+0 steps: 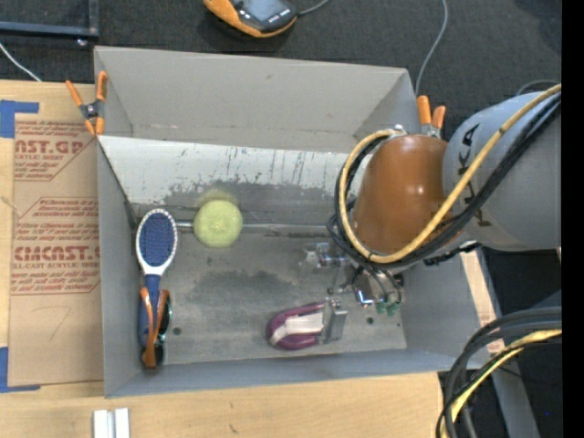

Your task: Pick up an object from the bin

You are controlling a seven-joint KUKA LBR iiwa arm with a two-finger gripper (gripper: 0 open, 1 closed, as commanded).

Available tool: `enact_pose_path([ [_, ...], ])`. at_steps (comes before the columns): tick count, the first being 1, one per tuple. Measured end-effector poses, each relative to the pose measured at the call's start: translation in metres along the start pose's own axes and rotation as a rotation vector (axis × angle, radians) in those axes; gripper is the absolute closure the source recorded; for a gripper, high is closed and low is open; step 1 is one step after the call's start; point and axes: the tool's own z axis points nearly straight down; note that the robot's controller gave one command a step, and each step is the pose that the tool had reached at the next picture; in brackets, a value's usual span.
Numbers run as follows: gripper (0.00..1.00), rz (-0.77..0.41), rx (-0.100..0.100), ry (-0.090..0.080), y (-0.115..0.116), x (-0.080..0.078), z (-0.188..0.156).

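Purple-and-white, a small rounded object is lying by the bin's lower wall as the gripper is hovering at its right end; whether it is spread or closed cannot be told. Nothing is being lifted yet.

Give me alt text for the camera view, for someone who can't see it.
The gripper is down in the bin, at the right end of a purple and white thing by the lower wall. A yellow-green ball and a blue hairbrush lie further left in the view.
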Motion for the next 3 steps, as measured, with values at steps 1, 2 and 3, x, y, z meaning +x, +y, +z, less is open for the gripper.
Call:
enact_pose_path([
  [1,0.00,-0.058,-0.001,-0.006,0.002,0.002,0.080],
  [2,0.00,-0.055,0.000,-0.021,0.006,0.001,0.098],
  [3,1.00,-0.072,-0.001,-0.017,0.006,0.006,0.087],
])
